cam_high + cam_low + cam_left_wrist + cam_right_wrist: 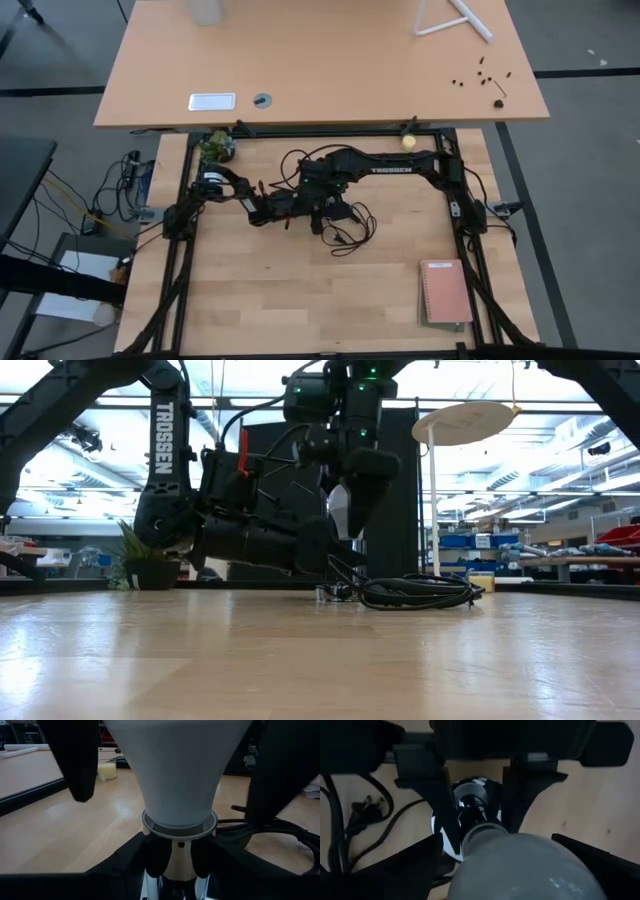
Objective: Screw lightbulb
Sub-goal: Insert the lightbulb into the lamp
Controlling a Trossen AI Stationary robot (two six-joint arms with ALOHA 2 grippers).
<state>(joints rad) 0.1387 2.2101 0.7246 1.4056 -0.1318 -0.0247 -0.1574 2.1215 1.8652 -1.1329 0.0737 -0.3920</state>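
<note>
The small white pear-shaped lightbulb [176, 770] is gripped by the right tool [520, 865] while the round silver socket [175, 865] is clamped steady by the left tool [176, 862], presumably for threading.

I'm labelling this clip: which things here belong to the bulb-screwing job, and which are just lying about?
In the job:
lightbulb, held in the right pincer
socket, gripped by the left pincer
black cord

Lying about:
notebook
yellow cylinder
potted plant
white label on the far table
</note>
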